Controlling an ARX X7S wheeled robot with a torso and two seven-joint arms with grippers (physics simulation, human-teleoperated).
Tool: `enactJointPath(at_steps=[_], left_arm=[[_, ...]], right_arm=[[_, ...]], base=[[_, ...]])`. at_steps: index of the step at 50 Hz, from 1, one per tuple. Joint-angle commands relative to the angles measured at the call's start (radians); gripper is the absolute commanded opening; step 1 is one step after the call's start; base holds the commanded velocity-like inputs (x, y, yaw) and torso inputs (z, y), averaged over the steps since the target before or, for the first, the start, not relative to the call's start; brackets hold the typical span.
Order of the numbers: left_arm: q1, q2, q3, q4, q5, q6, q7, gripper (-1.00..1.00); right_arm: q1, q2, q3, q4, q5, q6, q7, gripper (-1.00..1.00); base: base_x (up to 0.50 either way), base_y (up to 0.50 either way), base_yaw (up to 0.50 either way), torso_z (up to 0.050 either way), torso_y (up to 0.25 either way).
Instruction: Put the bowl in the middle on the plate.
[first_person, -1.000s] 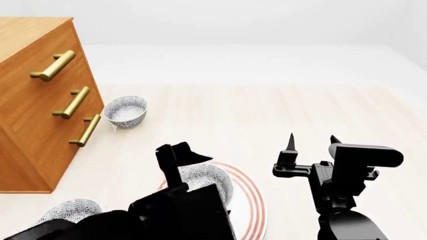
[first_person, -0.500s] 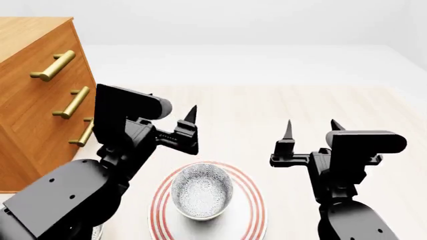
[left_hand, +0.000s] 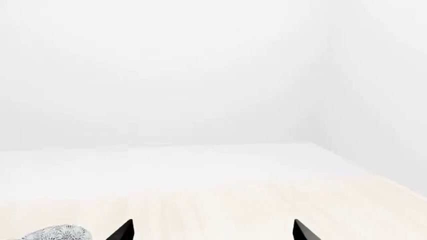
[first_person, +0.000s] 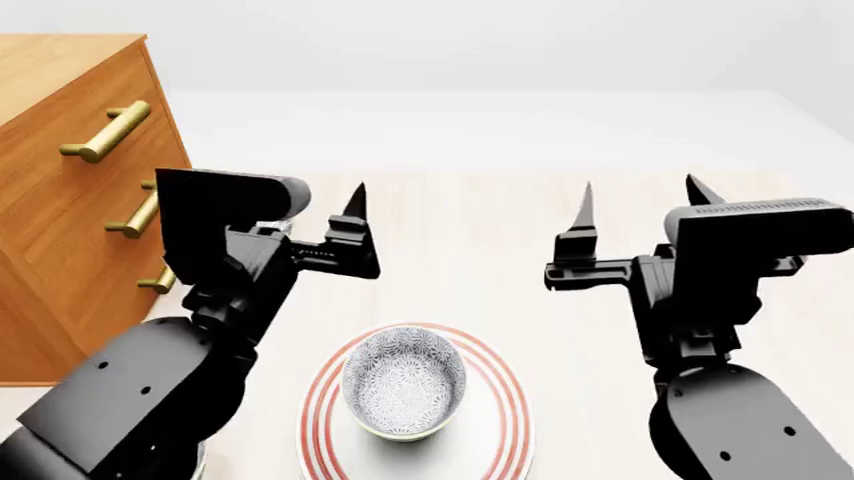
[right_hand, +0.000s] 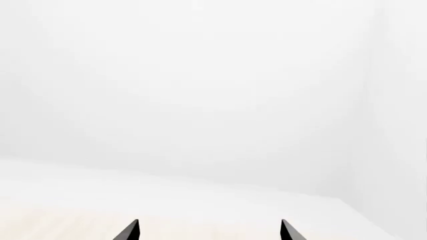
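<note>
Bowl (first_person: 403, 387): lower centre of head view, sitting upright on the plate (first_person: 503, 412) (red rings showing around it).
Left gripper (left_hand: 212, 231): raised, jaws apart, holding nothing.
Right gripper (first_person: 641, 212): raised, jaws apart, holding nothing.
Dresser (first_person: 67, 200): upper left.

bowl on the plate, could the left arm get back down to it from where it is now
Probably yes. The left gripper is open, raised beyond the bowl, which sits uncovered on the plate. Nothing lies between them, and the right gripper is off to the side.

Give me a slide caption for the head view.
Speckled bowl sits on the red-ringed plate; both pincers, left and right, raised empty.
</note>
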Motion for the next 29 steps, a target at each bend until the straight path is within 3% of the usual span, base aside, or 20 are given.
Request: enactJointPath(at_steps=[1, 11, 29], left_arm=[[-0.089, 0.026, 0.008, 0.041, 0.058, 0.056, -0.067, 1.0], [-0.18, 0.039, -0.026, 0.111, 0.018, 0.003, -0.114, 1.0], [-0.22, 0.027, -0.064, 0.159, -0.037, -0.046, -0.143, 1.0]], right_arm=[[0.183, 0.023, -0.038, -0.089, 0.005, 0.154, 0.01, 1.0], [0.361, 0.03, -0.074, -0.17, 0.024, 0.308, 0.013, 1.0], [0.457, 0.02, -0.092, -0.246, 0.051, 0.431, 0.028, 1.0]], base=[[0.0, 0.0, 0.0, 0.0, 0.0], [0.0, 0.0, 0.0, 0.0, 0.0], [0.0, 0.0, 0.0, 0.0, 0.0]])
